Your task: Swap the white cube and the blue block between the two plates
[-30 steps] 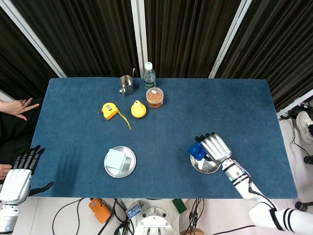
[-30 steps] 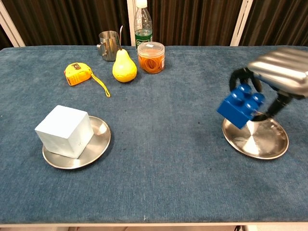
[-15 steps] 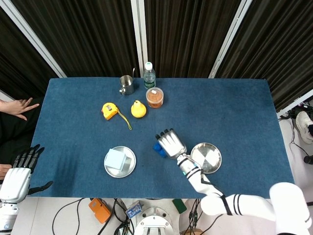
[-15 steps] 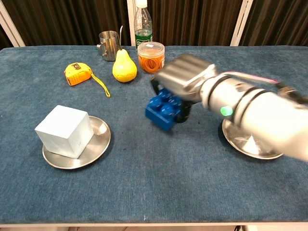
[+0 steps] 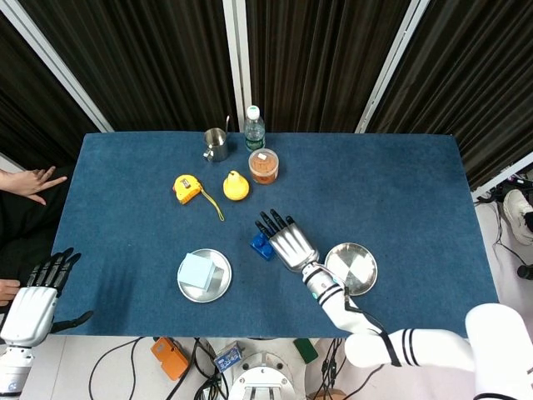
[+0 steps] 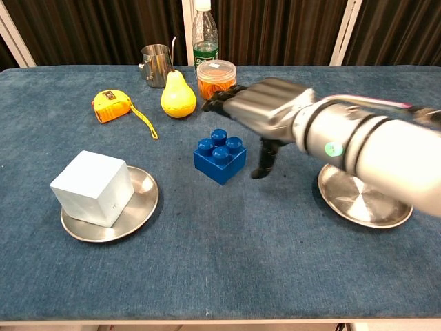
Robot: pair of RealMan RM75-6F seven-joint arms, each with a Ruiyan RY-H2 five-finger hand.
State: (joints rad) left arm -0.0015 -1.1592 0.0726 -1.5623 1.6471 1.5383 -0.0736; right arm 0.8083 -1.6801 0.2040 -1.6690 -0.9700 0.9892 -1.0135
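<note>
Blue block [image 6: 220,158] sits on the desk [image 6: 207,262] between both plates, just left of the right hand [image 6: 265,110], whose fingers [image 6: 264,160] spread empty above it.

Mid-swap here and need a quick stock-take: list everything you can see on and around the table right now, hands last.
white cube: 1, white, on the left plate
left plate: 1, silver, front left of table
blue block: 1, blue, on the cloth mid-table, on neither plate
right plate: 1, silver, front right, nothing on it
tape measure: 1, yellow, back left
pear: 1, yellow, back centre
jar: 1, orange contents, beside the pear
metal cup: 1, silver, back
bottle: 1, clear, back
right hand: open, above the block
left hand: open, off the table's left edge
</note>
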